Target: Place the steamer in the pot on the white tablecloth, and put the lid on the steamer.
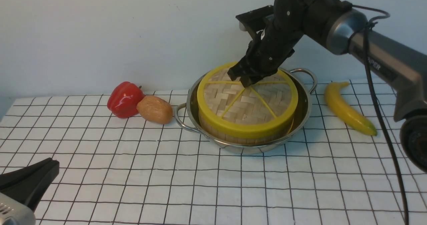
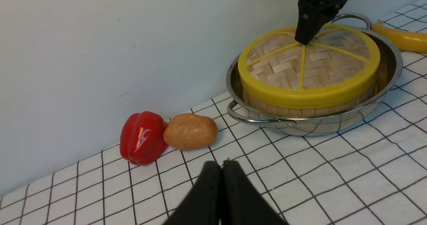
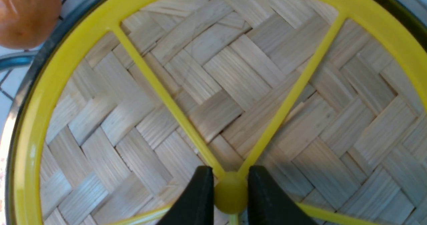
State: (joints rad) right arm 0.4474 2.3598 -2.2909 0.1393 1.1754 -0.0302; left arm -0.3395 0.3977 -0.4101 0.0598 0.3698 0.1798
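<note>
**Lid on steamer, R pincer not yet off the knob**

Step in hand, as I read it: last one. Steamer (image 1: 247, 133) sits inside the pot (image 1: 302, 109), pot on the white tablecloth (image 1: 213, 185) near the back wall. Lid (image 1: 247, 101) lies over the steamer, yellow rim looks level all round in front and L wrist views. So placement looks done; only the release is left.

R gripper (image 3: 231, 193): jaws part-way closed, pinching the lid's small centre knob (image 3: 231, 191), one finger (image 3: 196, 198) touching each side. Nothing else touched. From the front view the R arm comes down onto the lid centre from approx 1 o'clock.

L gripper (image 2: 222, 191): fingers pressed together, holding nothing, hanging high over the cloth at approx 7 o'clock from the pot, well apart from it.

Next move, my call: spread R jaws just enough to clear the knob, then lift straight up. Any sideways drag could shift the lid off seat. Can't confirm full seating at the far rim, arm hides it.

Bystanders: red bell pepper (image 1: 125, 99) and potato (image 1: 155, 109) at 9 o'clock of pot, banana (image 1: 347, 108) at 3 o'clock. All clear of the exit path.
</note>
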